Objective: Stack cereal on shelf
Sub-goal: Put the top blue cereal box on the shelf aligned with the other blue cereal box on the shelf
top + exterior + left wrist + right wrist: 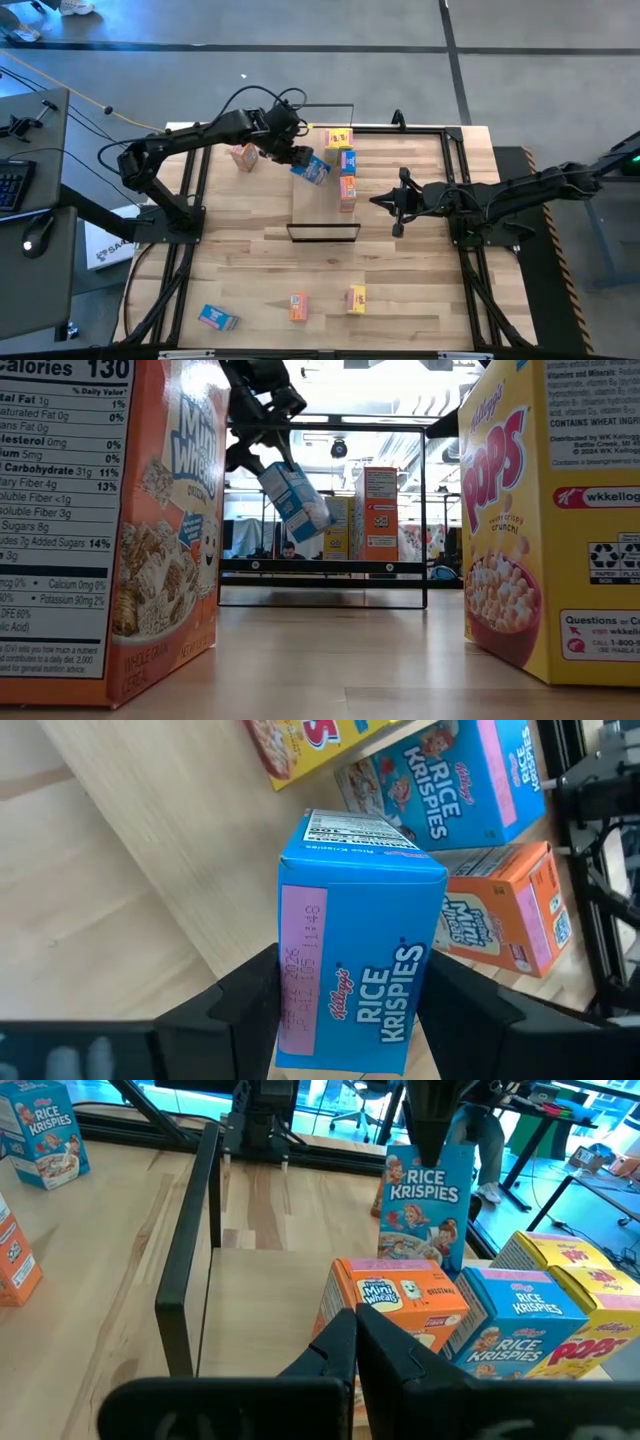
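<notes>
My left gripper (297, 157) is shut on a blue Rice Krispies box (312, 169) over the left part of the shelf (318, 205), a light-wood board with black wire loops at both short ends. In the low view the box (297, 500) hangs tilted above the board. Yellow (338, 137), blue (347, 160) and orange (347, 190) boxes stand in a row on the shelf's right part. My right gripper (385, 200) is shut and waits just right of the shelf, beside the orange box (400, 1295). My left gripper pinches the blue box (360, 950) between its two fingers (245, 1005), one on each broad face, at the box's upper end (300, 1020). It comes from above, slanting down. The box is lifted clear of the shelf and hangs tilted below the fingers (262, 445).
An orange box (243, 157) stands on the table left of the shelf. Near the table's near edge are blue (217, 318), orange (298, 307) and yellow (356, 298) boxes; two of them, the orange (110, 530) and the yellow (550, 510), fill the sides of the low view. Black rails run along the table's sides.
</notes>
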Available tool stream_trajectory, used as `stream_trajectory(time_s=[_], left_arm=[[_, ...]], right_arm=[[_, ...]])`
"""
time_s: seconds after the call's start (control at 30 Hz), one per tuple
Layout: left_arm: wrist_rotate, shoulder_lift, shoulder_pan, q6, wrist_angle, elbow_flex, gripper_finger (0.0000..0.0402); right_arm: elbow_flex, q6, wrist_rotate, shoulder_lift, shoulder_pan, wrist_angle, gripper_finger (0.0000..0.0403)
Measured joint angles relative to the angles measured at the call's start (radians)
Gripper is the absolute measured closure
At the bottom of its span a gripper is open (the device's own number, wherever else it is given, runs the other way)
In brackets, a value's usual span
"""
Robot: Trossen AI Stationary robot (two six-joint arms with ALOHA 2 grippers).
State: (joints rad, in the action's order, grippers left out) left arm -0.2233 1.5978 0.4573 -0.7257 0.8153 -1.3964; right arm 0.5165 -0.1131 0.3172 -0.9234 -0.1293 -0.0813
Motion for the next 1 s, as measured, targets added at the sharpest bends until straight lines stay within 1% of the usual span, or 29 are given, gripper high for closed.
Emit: stream_trajectory(time_s=[0.17,0.47,0.6,0.7,0.87,1.0], left_arm=[[0.016,0.0,0.001,-0.005,0.001,0.0,0.0201],[0.027,0.028,0.001,-0.005,-0.013,0.0,0.0133],[0.029,0.043,0.001,0.037,-0.021,0.001,0.012],[0.027,0.034,0.001,0.097,-0.028,0.0,0.012],[0.026,-0.027,-0.01,0.247,-0.027,0.0,0.012],[0.025,-0.058,-0.043,0.4,0.003,0.0,0.012]], right_arm=[[0.0,0.0,0.0,0.0,0.0,0.003,0.0403],[0.0,0.0,0.0,0.0,0.0,0.003,0.0403],[0.0,0.0,0.0,0.0,0.0,0.004,0.0403],[0.0,0.0,0.0,0.0,0.0,0.006,0.0403],[0.0,0.0,0.0,0.0,0.0,0.013,0.0403],[0.0,0.0,0.0,0.0,0.0,0.014,0.0403]])
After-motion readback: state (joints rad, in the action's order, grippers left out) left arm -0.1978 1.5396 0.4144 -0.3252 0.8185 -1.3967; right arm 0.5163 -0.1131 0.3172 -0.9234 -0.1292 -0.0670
